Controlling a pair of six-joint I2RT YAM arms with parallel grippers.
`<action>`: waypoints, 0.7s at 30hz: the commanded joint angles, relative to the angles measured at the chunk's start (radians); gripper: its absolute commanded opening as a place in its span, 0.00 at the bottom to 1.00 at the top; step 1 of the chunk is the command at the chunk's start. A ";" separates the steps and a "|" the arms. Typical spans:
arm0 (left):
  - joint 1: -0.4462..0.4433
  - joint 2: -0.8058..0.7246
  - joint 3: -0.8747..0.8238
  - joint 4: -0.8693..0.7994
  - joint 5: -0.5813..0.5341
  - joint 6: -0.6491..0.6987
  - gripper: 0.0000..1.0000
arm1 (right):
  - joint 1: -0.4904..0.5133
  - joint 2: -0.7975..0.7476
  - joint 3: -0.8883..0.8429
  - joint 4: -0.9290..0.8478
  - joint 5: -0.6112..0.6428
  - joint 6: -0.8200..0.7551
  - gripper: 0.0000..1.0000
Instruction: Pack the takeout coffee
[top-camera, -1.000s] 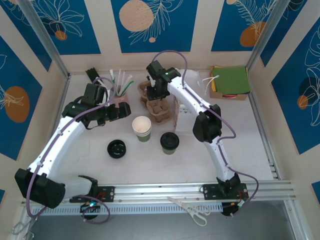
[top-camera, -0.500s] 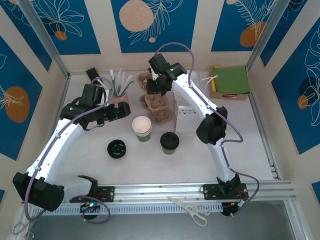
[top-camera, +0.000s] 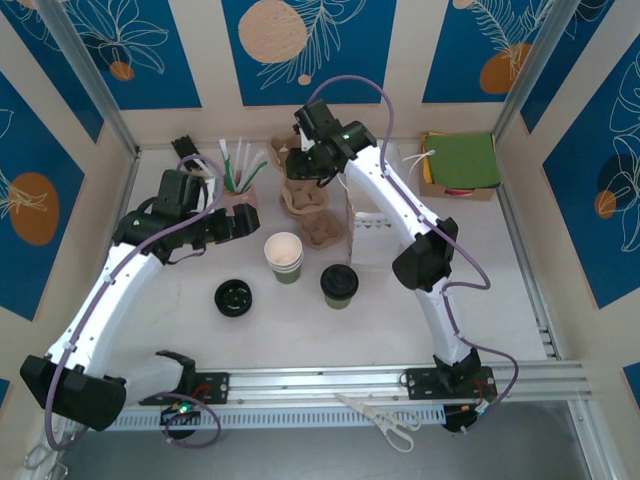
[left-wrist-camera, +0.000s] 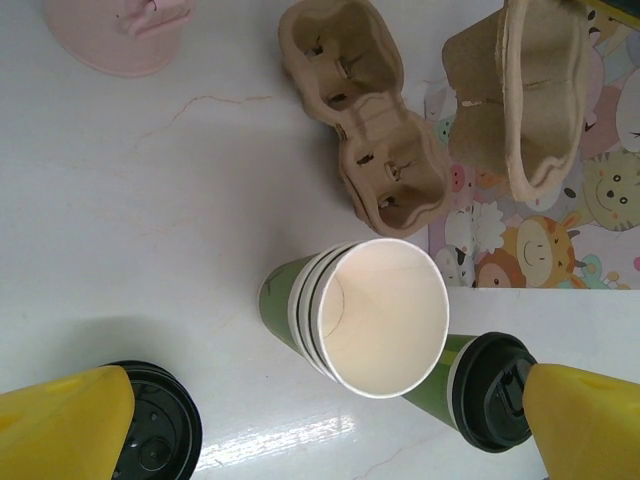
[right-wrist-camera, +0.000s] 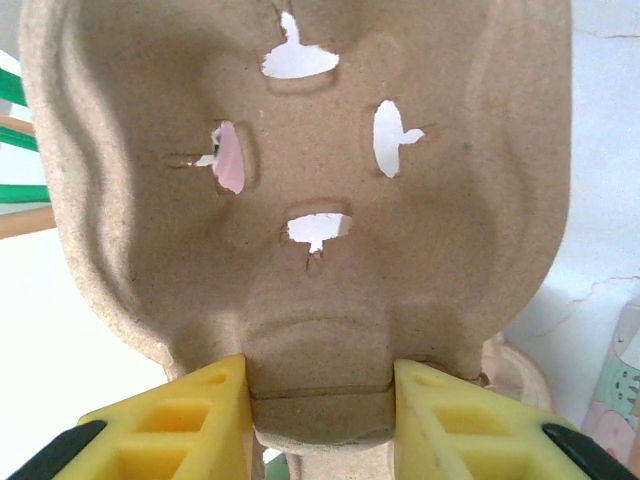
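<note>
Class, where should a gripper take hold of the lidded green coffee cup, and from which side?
Pinch the coffee cup by its green wall under the black lid, level from the near side: it stands upright, with cup stack and bag behind.

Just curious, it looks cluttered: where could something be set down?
Bare table lies right of the white bag, and on the near side of the lidded cup and loose lid. Around the cardboard trays and straws it is crowded.
</note>
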 joint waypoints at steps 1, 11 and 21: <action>0.007 -0.027 -0.008 -0.012 0.023 0.022 1.00 | 0.013 -0.074 0.041 -0.004 -0.016 0.029 0.35; 0.007 -0.060 -0.012 -0.029 0.027 0.034 1.00 | 0.031 -0.146 0.045 0.062 0.016 0.038 0.35; 0.007 -0.097 -0.015 -0.045 0.026 0.027 1.00 | 0.031 -0.196 0.090 0.124 0.054 0.025 0.36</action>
